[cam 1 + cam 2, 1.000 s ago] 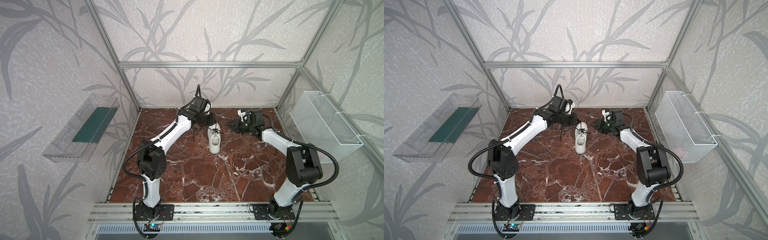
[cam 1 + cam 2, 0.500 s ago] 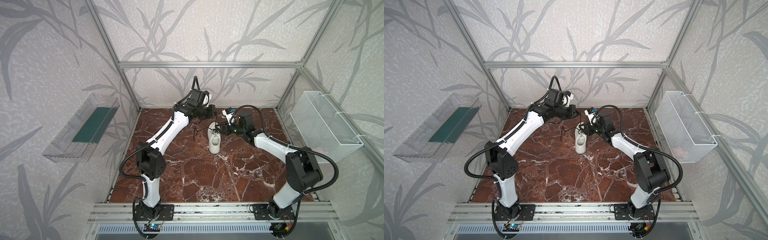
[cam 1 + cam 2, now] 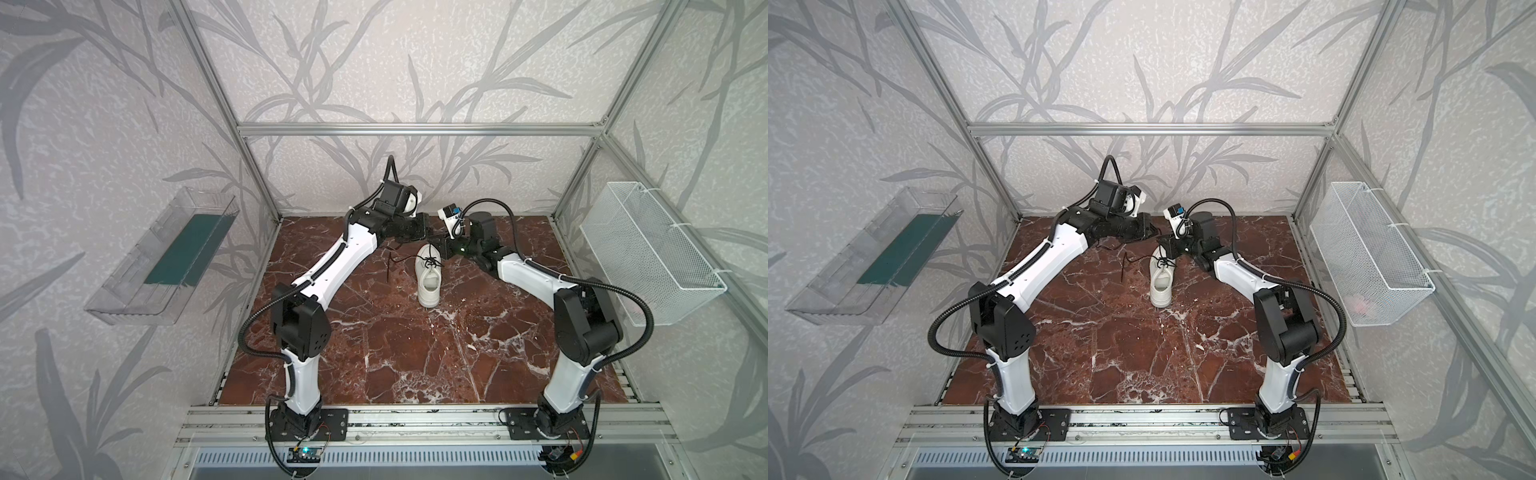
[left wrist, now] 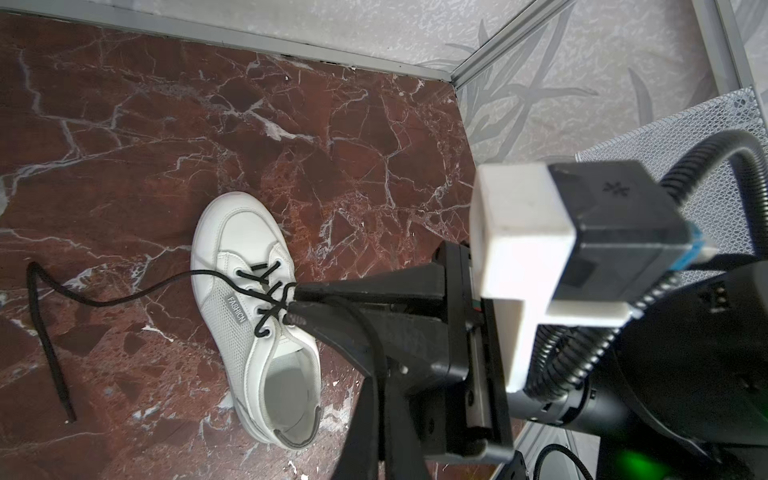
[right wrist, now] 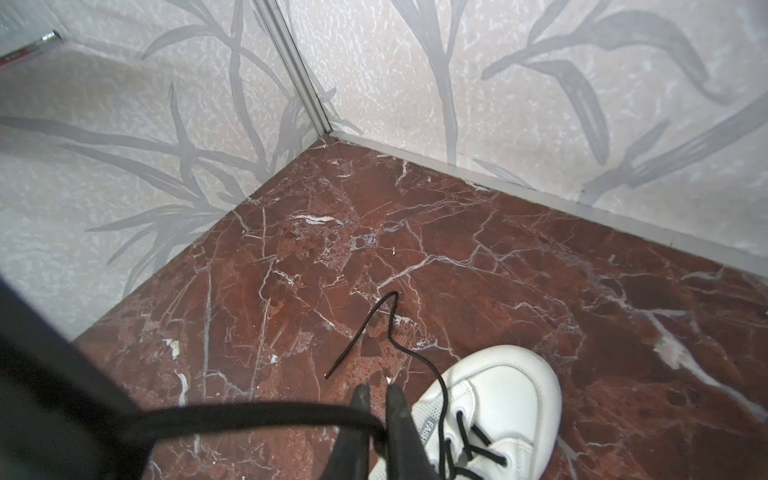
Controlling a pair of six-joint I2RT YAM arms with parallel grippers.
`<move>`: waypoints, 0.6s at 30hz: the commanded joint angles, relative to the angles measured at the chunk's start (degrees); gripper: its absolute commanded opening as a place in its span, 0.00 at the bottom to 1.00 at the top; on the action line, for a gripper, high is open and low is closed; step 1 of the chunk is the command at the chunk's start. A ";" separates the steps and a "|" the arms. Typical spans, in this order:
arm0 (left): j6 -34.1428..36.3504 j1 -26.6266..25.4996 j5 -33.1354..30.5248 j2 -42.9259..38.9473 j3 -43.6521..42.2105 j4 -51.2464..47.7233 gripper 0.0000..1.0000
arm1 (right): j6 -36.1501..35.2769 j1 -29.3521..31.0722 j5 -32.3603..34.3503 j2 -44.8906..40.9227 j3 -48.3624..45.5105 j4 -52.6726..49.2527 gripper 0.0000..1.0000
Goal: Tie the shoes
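The floor [image 3: 415, 353] is a red-brown marble slab veined in white, walled by panels with a grey leaf print; a clear tray [image 3: 162, 262] with a green base hangs on the wall at the left of both top views, and a white wire basket [image 3: 648, 253] hangs on the wall at the right.

The left arm [image 3: 332, 266] reaches from its base at the near rail up and inward over the far half of the floor; the right arm [image 3: 536, 274] mirrors it, so the two wrists meet above the far end of the shoe.

The shoe [image 3: 429, 276], a white low-top, stands upright on its sole near the middle of the far half of the floor, toe toward the back wall and heel toward the rail; its opening faces up.

The right gripper [image 4: 293, 302] is held high above the shoe's toe end, jaws drawn together with only a sliver between the tips, at the raised lace [image 4: 266, 291] that runs to the left gripper; in the right wrist view its fingertips [image 5: 395, 399] stand nearly touching, beside the toe.

The left gripper [image 3: 432, 239] is closed, and a loop of black lace runs from it to the right gripper's tips; what it clamps I cannot tell.

One free lace end [image 4: 45, 332] trails off the shoe and lies slack on the floor at its left in both top views.
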 commanded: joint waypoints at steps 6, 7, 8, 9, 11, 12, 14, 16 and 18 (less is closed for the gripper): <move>0.35 3.52 -0.69 -4.57 -4.29 0.44 0.32 | 1.09 -1.07 -0.82 -0.60 -0.02 0.77 0.02; 0.11 4.37 -0.38 -4.94 -5.40 0.86 0.35 | 1.40 -1.20 -0.99 -0.68 -0.33 1.06 0.01; -0.17 5.39 0.36 -5.50 -6.94 1.79 0.37 | 1.65 -1.36 -1.16 -0.69 -0.49 1.11 0.01; -0.52 6.39 0.87 -5.94 -8.42 2.49 0.39 | 1.65 -1.46 -1.43 -0.77 -0.54 1.07 0.01; -1.17 8.24 1.22 -6.89 -11.56 3.89 0.40 | 1.68 -1.56 -1.46 -0.90 -0.46 0.60 0.01; -2.09 9.10 1.11 -7.39 -13.89 5.42 0.41 | 1.63 -1.64 -1.55 -1.01 -0.43 0.47 0.00; -4.17 10.47 1.50 -8.07 -18.37 8.95 0.42 | 1.57 -1.73 -1.72 -1.12 -0.50 0.30 0.00; -7.54 11.48 2.53 -8.24 -22.93 13.21 0.44 | 1.69 -1.81 -1.81 -1.25 -0.55 0.13 0.00; -12.79 12.20 5.45 -7.98 -28.20 20.63 0.44 | 1.86 -1.83 -1.81 -1.30 -0.58 0.00 0.00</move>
